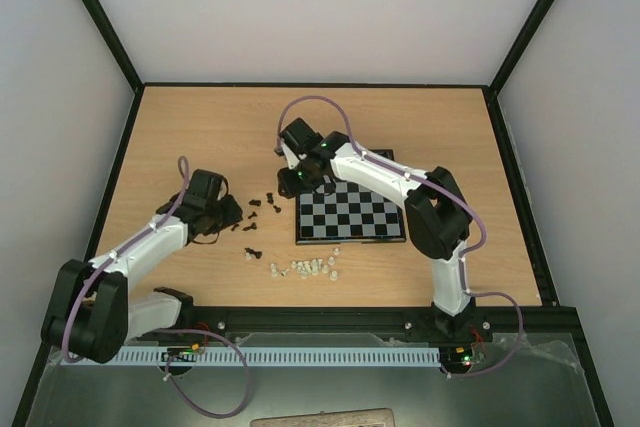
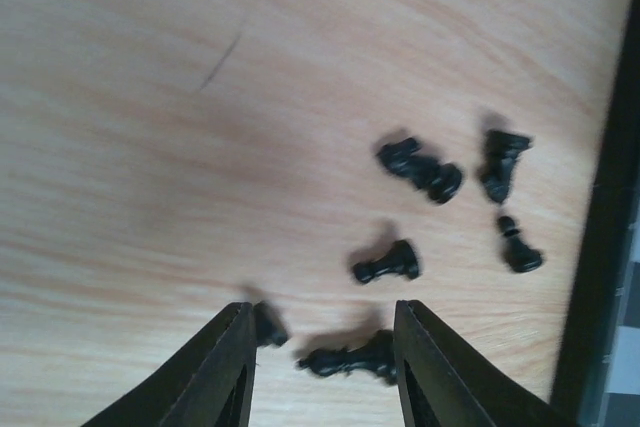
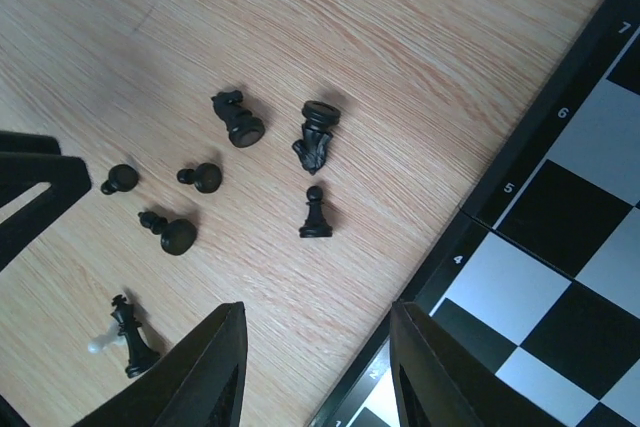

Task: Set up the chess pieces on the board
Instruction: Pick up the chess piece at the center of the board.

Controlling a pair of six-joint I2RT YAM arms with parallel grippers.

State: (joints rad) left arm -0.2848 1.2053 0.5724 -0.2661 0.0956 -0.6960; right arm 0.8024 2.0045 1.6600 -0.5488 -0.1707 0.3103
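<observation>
Several tiny black chess pieces (image 1: 262,211) lie scattered on the wooden table left of the board (image 1: 350,214). My left gripper (image 2: 322,342) is open low over them, with one lying black piece (image 2: 350,357) between its fingers and another (image 2: 268,325) against the left finger. My right gripper (image 3: 312,332) is open and empty above the table by the board's left rim (image 3: 520,152). A black pawn (image 3: 315,213) lies on its side just beyond it, with several other black pieces (image 3: 240,119) further off. The board shows no pieces.
A cluster of whitish translucent chessmen (image 1: 308,267) lies in front of the board near the table's near edge. One whitish piece (image 3: 100,344) lies beside a black king (image 3: 133,335) in the right wrist view. The left gripper's fingers (image 3: 35,192) show at that view's left edge.
</observation>
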